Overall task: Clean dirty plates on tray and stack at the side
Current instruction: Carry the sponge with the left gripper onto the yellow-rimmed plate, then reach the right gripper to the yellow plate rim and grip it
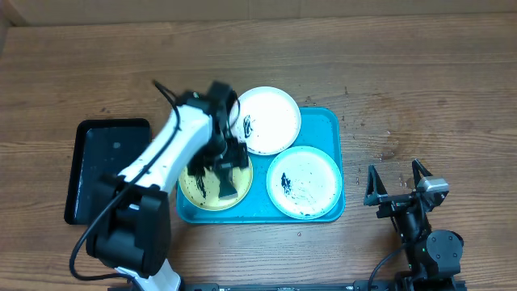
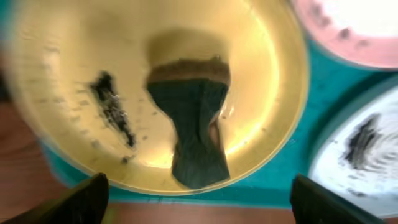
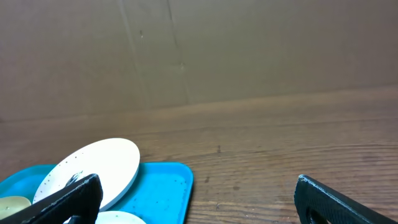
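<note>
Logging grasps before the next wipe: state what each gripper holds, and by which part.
Nothing is held. The left gripper is open above the sponge, which lies loose on the yellow plate; the right gripper is open and empty.

Robot lab bench, wooden table (image 1: 420,73), plain brown backdrop (image 3: 249,50), two mounted arms (image 1: 161,153)

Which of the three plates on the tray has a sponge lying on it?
The yellow plate, at the left end of the tray: a dark-topped sponge lies on it. The white plate and the blue-rimmed plate carry only black smears.
</note>
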You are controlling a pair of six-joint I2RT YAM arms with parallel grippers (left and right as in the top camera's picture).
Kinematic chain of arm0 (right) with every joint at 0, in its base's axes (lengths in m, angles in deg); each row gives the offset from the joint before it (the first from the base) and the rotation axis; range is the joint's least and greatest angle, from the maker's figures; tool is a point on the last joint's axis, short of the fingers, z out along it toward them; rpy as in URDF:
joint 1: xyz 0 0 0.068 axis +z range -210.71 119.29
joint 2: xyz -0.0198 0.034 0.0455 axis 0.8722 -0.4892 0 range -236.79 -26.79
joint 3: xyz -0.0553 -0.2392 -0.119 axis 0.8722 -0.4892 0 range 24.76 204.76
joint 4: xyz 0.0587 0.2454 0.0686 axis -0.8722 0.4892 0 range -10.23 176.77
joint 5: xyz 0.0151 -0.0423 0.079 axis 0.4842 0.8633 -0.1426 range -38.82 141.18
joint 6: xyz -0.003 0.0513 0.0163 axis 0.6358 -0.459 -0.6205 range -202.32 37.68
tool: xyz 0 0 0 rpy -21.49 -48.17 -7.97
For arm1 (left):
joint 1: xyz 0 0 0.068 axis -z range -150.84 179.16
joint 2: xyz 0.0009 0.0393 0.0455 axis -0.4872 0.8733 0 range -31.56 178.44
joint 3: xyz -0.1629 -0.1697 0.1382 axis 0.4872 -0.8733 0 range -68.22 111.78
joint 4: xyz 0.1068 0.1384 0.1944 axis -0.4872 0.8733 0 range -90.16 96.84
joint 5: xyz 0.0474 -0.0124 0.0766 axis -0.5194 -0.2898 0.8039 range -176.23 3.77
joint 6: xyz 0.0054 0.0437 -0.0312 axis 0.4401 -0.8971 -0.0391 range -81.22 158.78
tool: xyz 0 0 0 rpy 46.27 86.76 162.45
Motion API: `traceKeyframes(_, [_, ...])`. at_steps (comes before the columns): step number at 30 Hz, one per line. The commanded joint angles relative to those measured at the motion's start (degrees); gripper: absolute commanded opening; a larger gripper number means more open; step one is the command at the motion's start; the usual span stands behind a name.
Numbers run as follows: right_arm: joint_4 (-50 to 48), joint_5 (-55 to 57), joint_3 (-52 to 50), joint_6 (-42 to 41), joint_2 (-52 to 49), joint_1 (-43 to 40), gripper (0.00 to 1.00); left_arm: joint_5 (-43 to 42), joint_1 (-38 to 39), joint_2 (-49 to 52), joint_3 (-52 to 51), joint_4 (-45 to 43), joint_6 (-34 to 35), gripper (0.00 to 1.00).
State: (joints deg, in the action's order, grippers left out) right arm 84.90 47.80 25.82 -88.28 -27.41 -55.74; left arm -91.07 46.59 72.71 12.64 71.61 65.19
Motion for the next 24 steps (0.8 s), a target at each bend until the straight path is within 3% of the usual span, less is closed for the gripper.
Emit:
traceKeyframes(1, [-0.46, 0.76, -0.59, 0.2, 0.46, 0.33, 1.0, 4.76, -4.7, -2.01, 13.81, 5.44, -1.11, 0.94])
traceKeyframes(6, [-0.46, 0.76, -0.59, 0.22, 0.46, 0.33, 1.0, 4.55, -15.19, -5.49, 29.38, 9.38, 1.86, 1.0])
traceKeyframes(11, [-1.88, 3.58, -0.59, 0.24, 0.46, 0.31, 1.0, 3.34, -22.84, -7.21, 30.38, 12.0, 6.21, 1.0])
traceKeyframes(20, [-29.99, -9.33, 0.42, -4.07, 0.46, 0.22, 1.0, 3.98, -25.44, -7.04, 29.09, 13.16, 6.19, 1.0])
traceKeyframes(22, [-28.09, -9.2, 4.13, -2.95, -0.11, -0.17, 1.0, 3.91, -25.44, -7.04, 29.09, 12.24, 6.19, 1.0])
traceKeyframes(24, [-18.51, -8.9, 10.78, -1.16, -2.62, -0.7, 1.0, 3.93, -25.44, -7.04, 29.09, 11.98, 6.19, 1.0])
